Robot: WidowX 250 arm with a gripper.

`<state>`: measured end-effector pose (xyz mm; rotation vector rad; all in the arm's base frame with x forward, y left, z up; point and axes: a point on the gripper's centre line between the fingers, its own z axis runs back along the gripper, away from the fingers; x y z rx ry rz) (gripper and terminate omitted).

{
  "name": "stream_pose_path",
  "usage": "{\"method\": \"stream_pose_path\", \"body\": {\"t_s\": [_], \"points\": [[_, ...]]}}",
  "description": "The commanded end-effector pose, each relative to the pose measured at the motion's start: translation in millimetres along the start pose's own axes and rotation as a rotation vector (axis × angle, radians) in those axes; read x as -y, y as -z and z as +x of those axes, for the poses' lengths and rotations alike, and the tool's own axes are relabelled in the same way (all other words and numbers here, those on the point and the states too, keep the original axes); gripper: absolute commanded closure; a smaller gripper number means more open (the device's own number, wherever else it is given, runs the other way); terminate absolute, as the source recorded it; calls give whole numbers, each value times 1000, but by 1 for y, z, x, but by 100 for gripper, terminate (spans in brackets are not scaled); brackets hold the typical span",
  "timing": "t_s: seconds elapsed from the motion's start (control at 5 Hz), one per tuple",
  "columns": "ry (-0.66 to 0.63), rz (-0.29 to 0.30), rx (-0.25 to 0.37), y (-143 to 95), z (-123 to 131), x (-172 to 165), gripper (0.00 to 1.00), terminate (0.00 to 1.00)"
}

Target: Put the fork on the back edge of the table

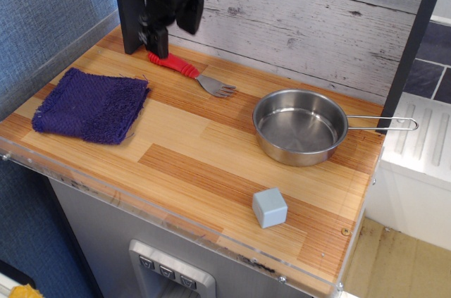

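Note:
The fork (189,72) lies flat on the wooden table (183,143) near its back edge, close to the plank wall. Its red ribbed handle points back-left and its silver tines point right. My black gripper (172,36) hangs above the handle end, lifted clear of the fork. Its fingers (158,41) stand apart and hold nothing.
A purple cloth (90,104) lies at the left. A steel pan (301,127) sits at the right, its handle pointing right. A grey cube (269,207) is near the front edge. A dark post (128,5) stands at the back left.

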<state>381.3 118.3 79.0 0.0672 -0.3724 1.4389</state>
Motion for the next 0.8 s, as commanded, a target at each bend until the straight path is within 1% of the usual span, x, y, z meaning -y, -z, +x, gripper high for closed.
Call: {"method": "stream_pose_path", "body": {"t_s": [0.0, 0.4, 0.6], "points": [[-25, -180, 9, -82, 23, -12, 0, 0], [-25, -180, 9, -82, 23, -12, 0, 0], [-25, -180, 9, -82, 23, -12, 0, 100]]}}
